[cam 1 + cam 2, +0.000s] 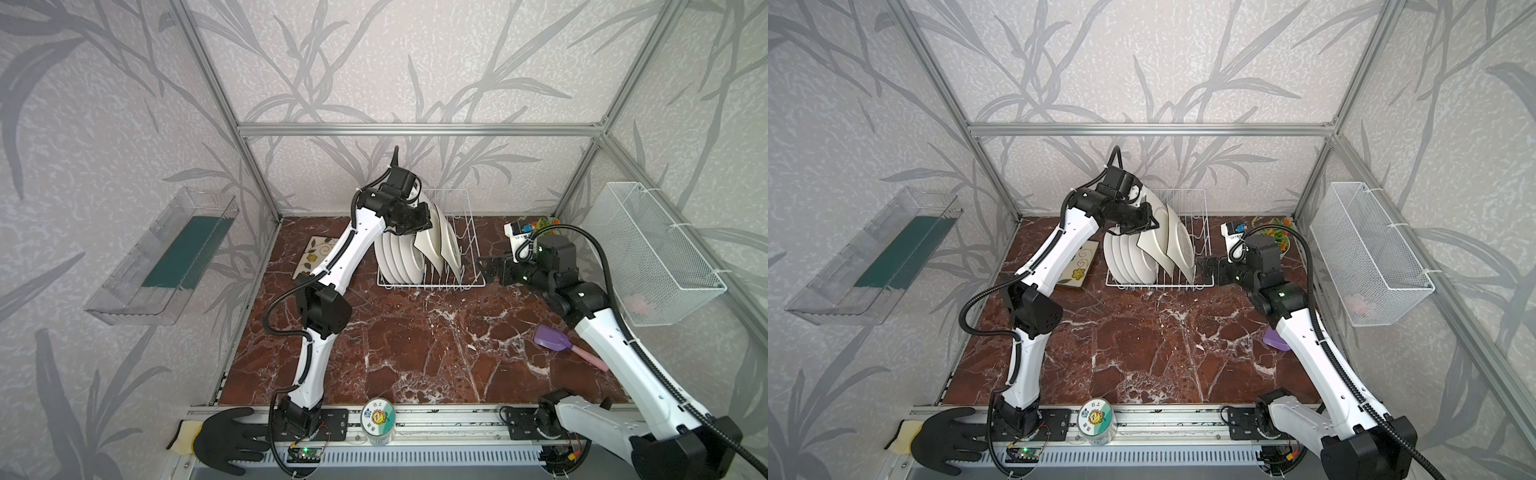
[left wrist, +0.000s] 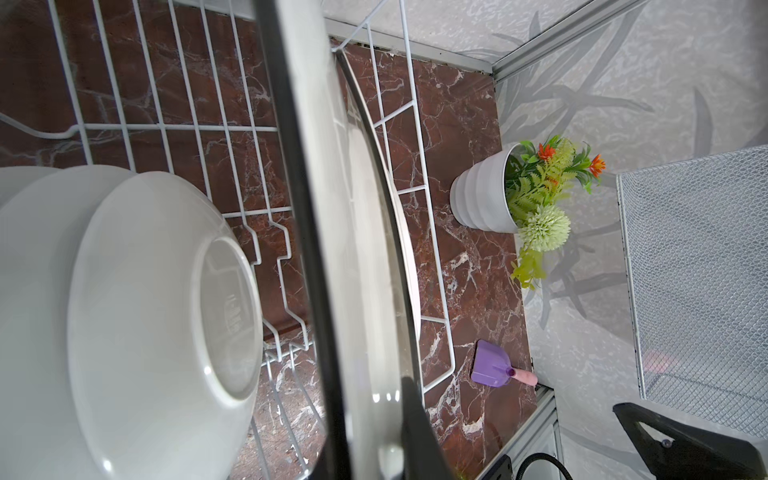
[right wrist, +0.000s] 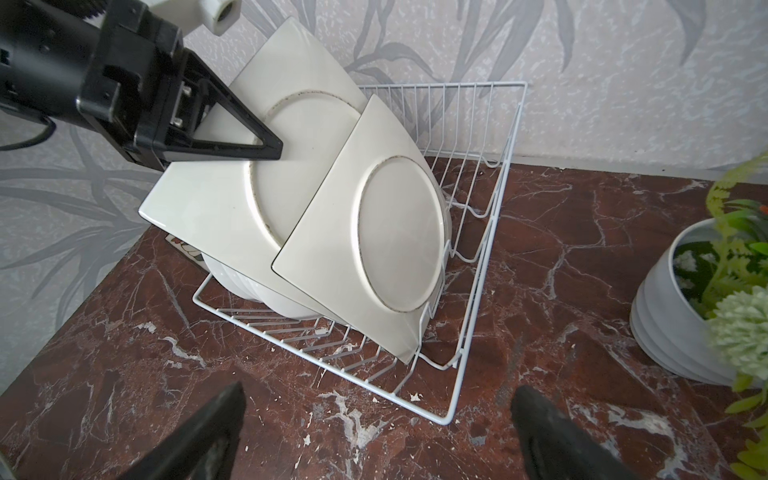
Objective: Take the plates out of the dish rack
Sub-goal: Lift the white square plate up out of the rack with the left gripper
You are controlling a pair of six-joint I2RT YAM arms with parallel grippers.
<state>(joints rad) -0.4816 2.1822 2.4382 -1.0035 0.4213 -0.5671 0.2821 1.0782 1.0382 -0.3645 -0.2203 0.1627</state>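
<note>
Black glove [image 1: 226,440] and labelled jar [image 1: 377,419]: on the near rail, clear of the work.

Purple scoop [image 1: 550,337]: near right on the marble tabletop [image 1: 415,353], handle partly under the right arm.

Right gripper [image 1: 484,270]: jaws spread wide, holding nothing, just beside the rack's near right corner and not touching it.

Dish rack [image 1: 432,286]: far centre of the tabletop. It holds a row of round plates [image 1: 395,257] on edge at its left end, with two square plates to their right.

Square plate [image 3: 216,199]: cream, tilted, underside facing right, leaning over the round plates. Left gripper [image 1: 1148,222] is clamped on its upper edge.

Second square plate [image 3: 374,257]: standing in the tines, overlapping the gripped one.

Floral plate [image 1: 311,255]: flat on the tabletop left of the rack, partly under the left arm. Judged already unloaded.

Plant pot [image 2: 484,195]: far right corner.

Risks, judged:
- The pinch is narrow on a glazed, broad plate, which could swivel or slip out.
- Lifting could drag or topple the overlapping neighbour.
- Nothing steadies the light wire rack, so it could shift.

Not determinable:
- The gripped plate's lower edge is hidden behind its neighbour, so it may sit in the tines or hang clear.
- The gripper's inner finger is behind the plate.
- The printed faces of the plates are turned away.
- A dark strip beside the plate in the left wrist view may be a black plate's rim or a shadow.
</note>
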